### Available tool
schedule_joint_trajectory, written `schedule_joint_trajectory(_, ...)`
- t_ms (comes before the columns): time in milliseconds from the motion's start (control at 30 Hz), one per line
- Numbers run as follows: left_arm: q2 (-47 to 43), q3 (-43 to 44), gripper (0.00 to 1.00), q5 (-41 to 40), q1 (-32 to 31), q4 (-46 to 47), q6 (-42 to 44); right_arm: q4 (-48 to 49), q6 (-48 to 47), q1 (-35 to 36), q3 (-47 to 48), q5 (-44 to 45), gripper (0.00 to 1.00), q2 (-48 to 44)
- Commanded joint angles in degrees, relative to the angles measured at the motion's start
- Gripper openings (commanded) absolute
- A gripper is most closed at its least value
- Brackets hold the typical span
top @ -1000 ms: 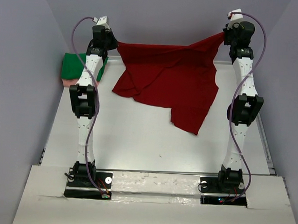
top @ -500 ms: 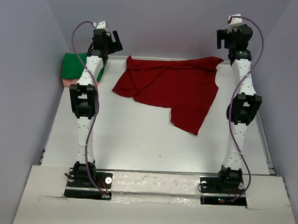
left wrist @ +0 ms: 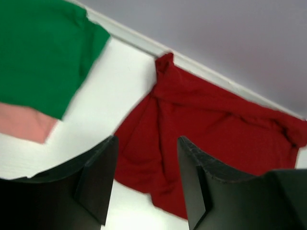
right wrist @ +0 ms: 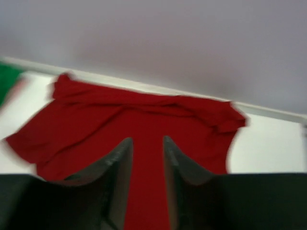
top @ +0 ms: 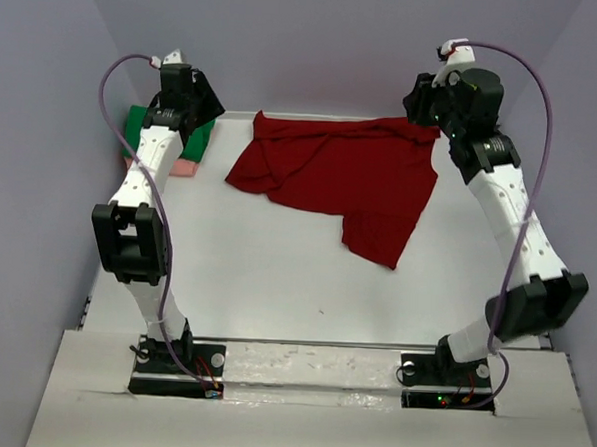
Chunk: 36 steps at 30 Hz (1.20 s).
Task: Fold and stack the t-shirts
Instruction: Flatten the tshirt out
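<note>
The dark red t-shirt (top: pixel 336 175) lies loose on the white table (top: pixel 276 272), in the far half and a little to the right of the middle. It is not folded: its far edge runs along the foot of the back wall (top: pixel 318 44) with many wrinkles, its left part is bunched in soft folds, and 1 long flap reaches toward the near side on the right. No gripper touches it. To its left, in the far left corner and apart from it, the bright green t-shirt (top: pixel 135 125) lies folded on top of the pale salmon pink t-shirt (top: pixel 186 166); only a narrow strip of the pink one shows under the near edge of the green one. The left gripper (left wrist: pixel 147 140) hangs in the air above this corner, partly in front of the green shirt in the top view. Its 2 dark fingers (left wrist: pixel 98 182) stand well apart and nothing is between them; past them the wrist camera sees the left end of the red shirt on the table below. The right gripper (right wrist: pixel 147 140) hovers above the far right corner of the red shirt. Its fingers (right wrist: pixel 115 177) have only a narrow gap between them, but the gap is free, so this pincer also holds nothing. The right wrist picture is somewhat blurred.
</note>
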Motion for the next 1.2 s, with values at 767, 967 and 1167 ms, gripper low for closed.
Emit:
schedule_joint_trajectory(767,5.3,-25.5,0.63,38.3,9.2,13.2,-6.5,-7.1,9.9,7.0,-28.6,-10.1,0.49,-34.8)
schedule_joint_trajectory(967,9.3,-22.1,0.63,37.6,9.5,13.8,-7.6,-7.0,9.1,7.0,-28.6,-10.1,0.49,-35.6)
schedule_joint_trajectory(1167,11.4,-18.9,0.63,36.6,9.6,12.9,-8.1,-6.4,8.7,7.0,-29.2,-10.0,0.49,-36.2)
